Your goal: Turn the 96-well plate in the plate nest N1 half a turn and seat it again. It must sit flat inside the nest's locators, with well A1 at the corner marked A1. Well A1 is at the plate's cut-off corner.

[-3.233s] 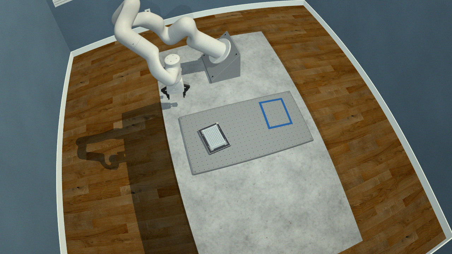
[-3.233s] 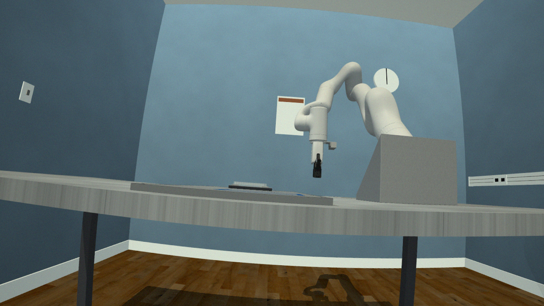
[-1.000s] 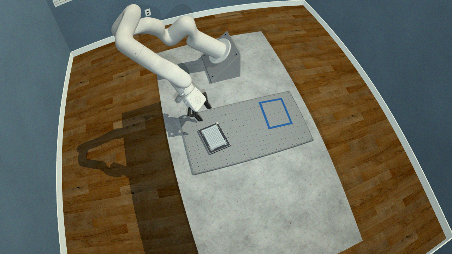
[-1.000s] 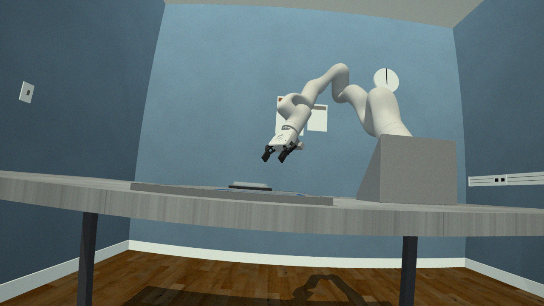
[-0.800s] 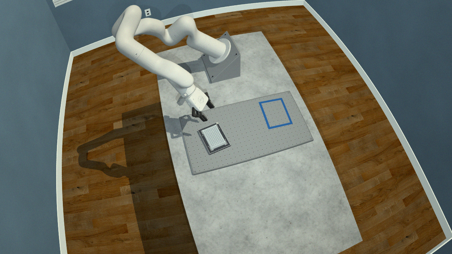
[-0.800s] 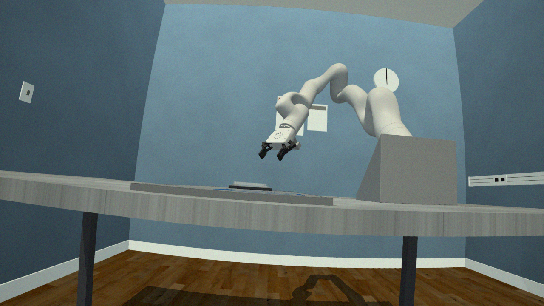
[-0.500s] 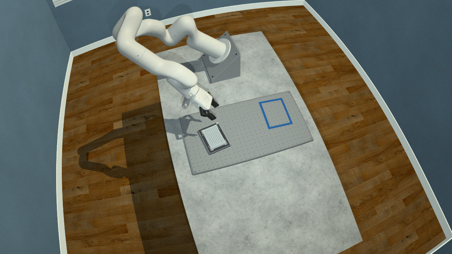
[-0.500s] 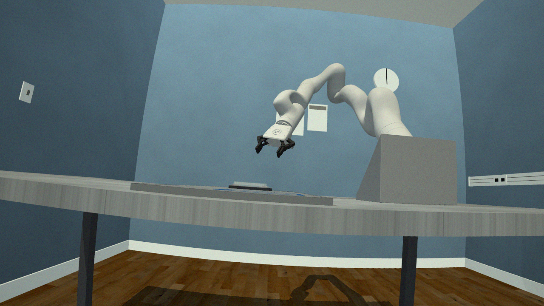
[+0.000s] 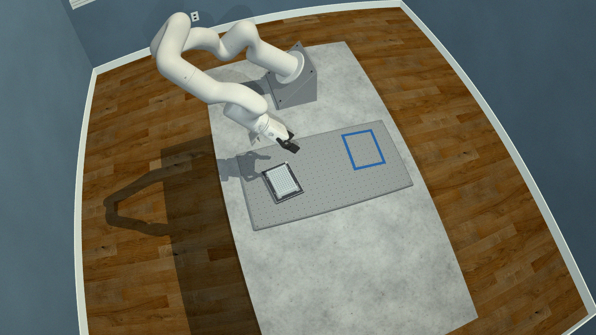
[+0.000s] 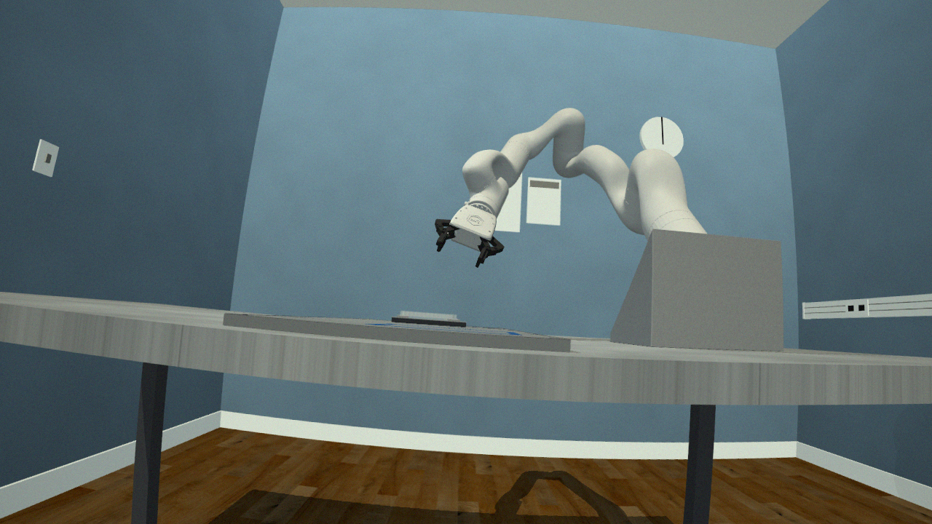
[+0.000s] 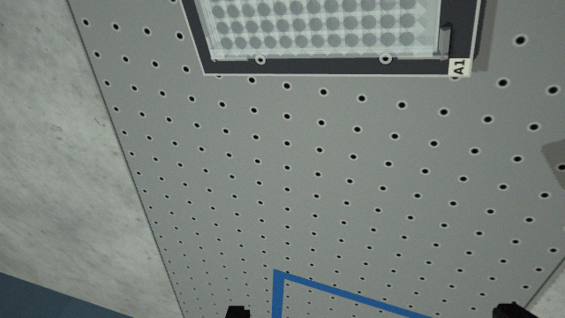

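96-well plate [image 9: 282, 180] [image 10: 428, 315] [image 11: 318, 26] sits in plate nest N1 [image 9: 270, 188] [image 10: 428, 321] [image 11: 327, 66]; from above, the xArm Gripper [image 9: 292, 141] [image 10: 459, 257] [image 11: 374, 311] hangs towards its one o'clock, fingers spread wide and holding nothing. Descending at this tilt could make a finger strike the nest or grip unevenly; a turn short of half could perch the skirt on a locator. The wrist view shows the A1 label [image 11: 459, 67] at five o'clock but crops the plate at twelve, and I can't make out its cut-off corner

White arm [image 9: 181, 70] [image 10: 569, 130] moved nearer perforated board [image 9: 325, 166] [image 10: 293, 325] [image 11: 305, 106]; wrist end [image 9: 241, 114] [image 10: 488, 191], upright earlier, now tilted.
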Controlling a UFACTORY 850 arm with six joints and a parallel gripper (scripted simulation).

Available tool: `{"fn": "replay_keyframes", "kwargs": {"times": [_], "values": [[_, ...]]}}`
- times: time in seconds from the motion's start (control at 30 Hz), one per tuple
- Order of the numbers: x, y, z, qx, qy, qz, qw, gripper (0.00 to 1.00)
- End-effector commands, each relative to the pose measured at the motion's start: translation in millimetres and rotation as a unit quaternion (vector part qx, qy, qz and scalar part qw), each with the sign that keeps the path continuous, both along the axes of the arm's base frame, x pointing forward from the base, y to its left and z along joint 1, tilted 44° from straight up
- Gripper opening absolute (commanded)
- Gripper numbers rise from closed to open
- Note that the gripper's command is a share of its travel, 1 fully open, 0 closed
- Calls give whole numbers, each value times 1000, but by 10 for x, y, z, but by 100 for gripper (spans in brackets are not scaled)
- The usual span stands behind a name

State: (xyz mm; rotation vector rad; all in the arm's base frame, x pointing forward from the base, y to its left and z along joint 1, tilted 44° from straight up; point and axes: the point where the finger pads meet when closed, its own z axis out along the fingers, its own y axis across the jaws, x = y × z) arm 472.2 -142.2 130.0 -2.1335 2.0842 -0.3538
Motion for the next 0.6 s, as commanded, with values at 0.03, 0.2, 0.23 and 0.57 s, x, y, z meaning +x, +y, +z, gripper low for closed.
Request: {"fn": "replay_keyframes", "kwargs": {"times": [0.03, 0.2, 0.23, 0.57], "values": [[-1, 50, -39, -8, 30, 50, 998, 100], [-50, 86, -122, -20, 69, 123, 990, 100], [-50, 85, -122, -22, 76, 137, 987, 100], [-97, 36, -180, -53, 145, 257, 954, 100]]}}
